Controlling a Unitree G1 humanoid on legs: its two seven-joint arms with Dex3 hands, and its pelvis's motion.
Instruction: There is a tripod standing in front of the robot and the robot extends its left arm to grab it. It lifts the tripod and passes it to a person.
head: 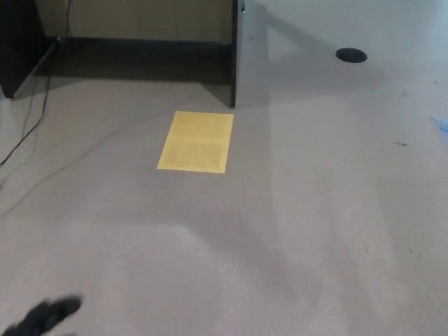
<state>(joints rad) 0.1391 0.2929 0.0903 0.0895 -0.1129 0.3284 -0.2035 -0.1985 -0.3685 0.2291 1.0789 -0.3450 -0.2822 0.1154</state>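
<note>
No tripod shows in the head view at this moment. Only a blurred black tip of my left hand (43, 316) is visible, low in the bottom left corner over the grey floor. Whether it is open or shut is not visible. My right hand is out of view. No person shows.
A yellow sheet (196, 141) lies flat on the floor at centre left. A grey partition edge (236, 52) stands behind it, with a dark recess (133, 56) to its left. Thin cables (35, 119) trail along the left. A round black floor cap (351, 54) sits at upper right.
</note>
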